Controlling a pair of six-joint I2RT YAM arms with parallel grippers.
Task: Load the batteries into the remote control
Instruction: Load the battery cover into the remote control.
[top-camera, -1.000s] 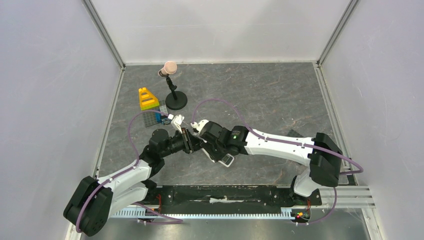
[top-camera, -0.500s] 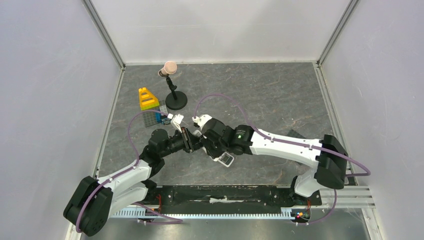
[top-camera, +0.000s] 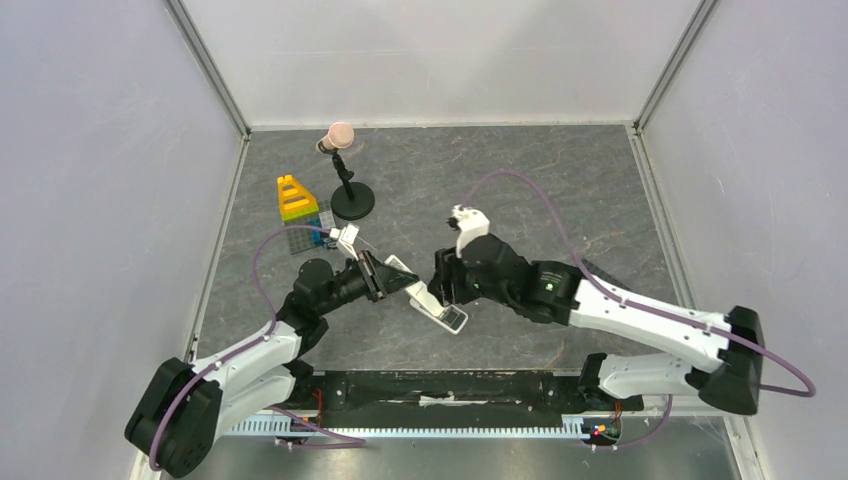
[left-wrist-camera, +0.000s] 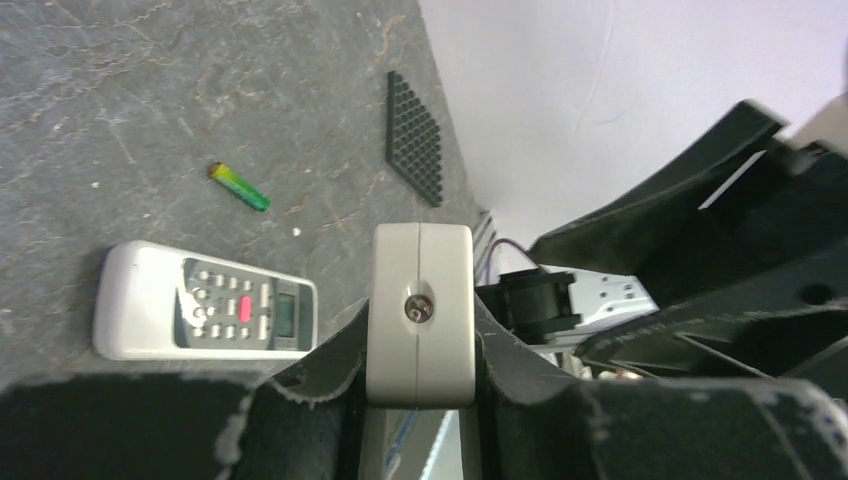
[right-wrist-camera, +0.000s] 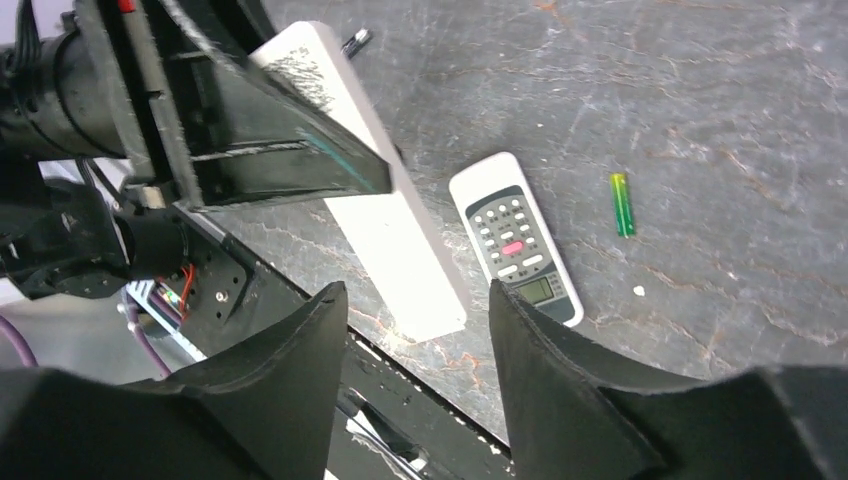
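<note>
Remote (right-wrist-camera: 515, 240) face-up near table's (top-camera: 560, 200) front edge, battery (right-wrist-camera: 621, 204) near it, your left gripper (left-wrist-camera: 420, 350) clenching long remote (right-wrist-camera: 395, 230), right gripper (right-wrist-camera: 415, 300) released.

White remote (right-wrist-camera: 515, 238), grey button face up, flat at frame centre; green battery (right-wrist-camera: 621, 204) loose, right of it, apart.

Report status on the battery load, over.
Left gripper shut on long white remote; right gripper open, empty. Remote control face-up on table, green battery loose nearby. Held remote hangs close beside it.
</note>
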